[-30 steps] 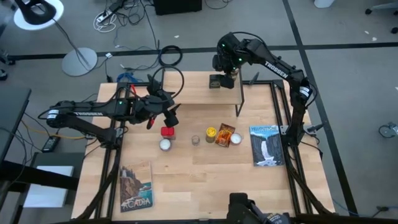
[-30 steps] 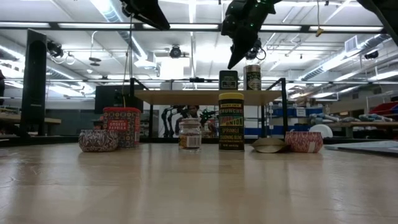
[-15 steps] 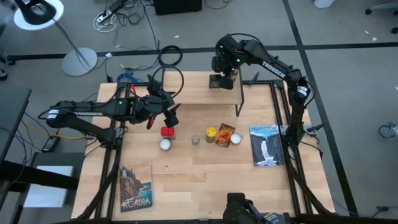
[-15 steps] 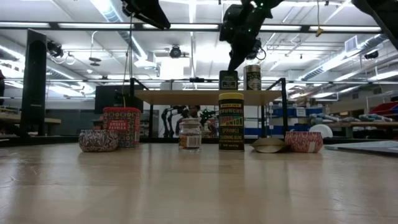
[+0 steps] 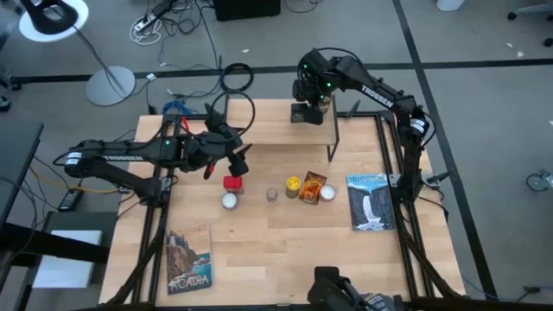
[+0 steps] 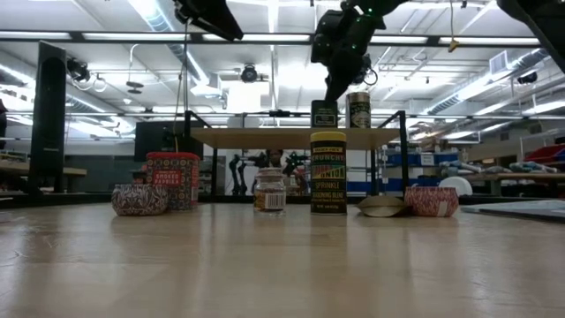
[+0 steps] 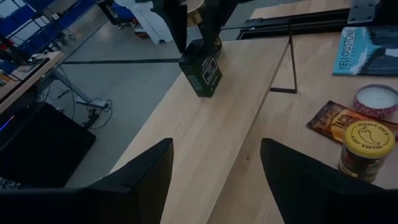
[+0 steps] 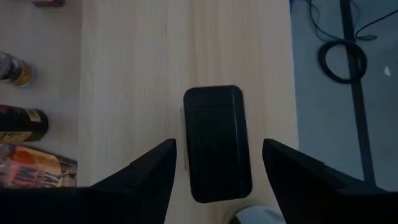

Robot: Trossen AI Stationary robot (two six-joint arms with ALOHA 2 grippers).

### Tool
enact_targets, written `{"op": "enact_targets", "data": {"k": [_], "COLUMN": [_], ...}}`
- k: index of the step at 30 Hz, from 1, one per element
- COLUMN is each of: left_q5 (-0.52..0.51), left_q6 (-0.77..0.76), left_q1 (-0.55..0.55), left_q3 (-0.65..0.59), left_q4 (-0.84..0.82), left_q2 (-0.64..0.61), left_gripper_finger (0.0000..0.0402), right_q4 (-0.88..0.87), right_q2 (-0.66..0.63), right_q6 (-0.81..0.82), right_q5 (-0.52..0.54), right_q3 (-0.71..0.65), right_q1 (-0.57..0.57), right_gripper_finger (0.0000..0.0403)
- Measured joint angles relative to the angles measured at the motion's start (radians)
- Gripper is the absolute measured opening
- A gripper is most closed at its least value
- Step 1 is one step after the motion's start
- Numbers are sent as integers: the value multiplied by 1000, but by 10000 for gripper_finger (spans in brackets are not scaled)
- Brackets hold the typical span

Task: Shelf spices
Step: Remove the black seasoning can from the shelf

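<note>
The shelf point(image 5: 276, 130), a wooden plank on thin black legs, stands at the table's far side. On its right end stand the dark tin point(image 8: 217, 143) and, beside it, the tan jar point(image 6: 357, 109). My right gripper point(image 8: 217, 171) hangs open just above the dark tin point(image 6: 324, 113), a finger off each side, touching nothing. On the table in front of the shelf stand the red tin point(image 5: 232, 182), the small pale-capped jar point(image 5: 271, 193) and the dark yellow-lidded jar point(image 5: 294, 184); the orange packet point(image 5: 313, 186) lies flat. My left gripper point(image 5: 233, 160) hovers open above the table near the red tin.
Two small round bowls point(image 5: 229, 200) point(image 5: 327, 194) sit among the spices. Picture-covered books lie near the right edge point(image 5: 369, 201) and at the near left point(image 5: 188, 259). The shelf's left part point(image 7: 205, 143) is bare wood. Black frame rails run along the table's sides.
My right gripper has come down slightly over the dark tin. The tins and jars stand where they stood.
</note>
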Motion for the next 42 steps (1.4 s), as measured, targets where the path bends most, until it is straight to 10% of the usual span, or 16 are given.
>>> {"op": "enact_targets", "data": {"k": [21, 42], "left_q5": [11, 11], "left_q6": [1, 16], "left_q1": [0, 0], "left_q3": [0, 0], "left_q4": [-1, 25], "left_q2": [0, 0], "left_gripper_finger": [247, 247], "right_q4": [35, 37], "right_q2": [0, -189], "right_q6": [0, 81], "right_q5": [-6, 2], "right_q3": [-90, -90], "right_q1": [50, 309], "right_gripper_finger": [126, 125]}}
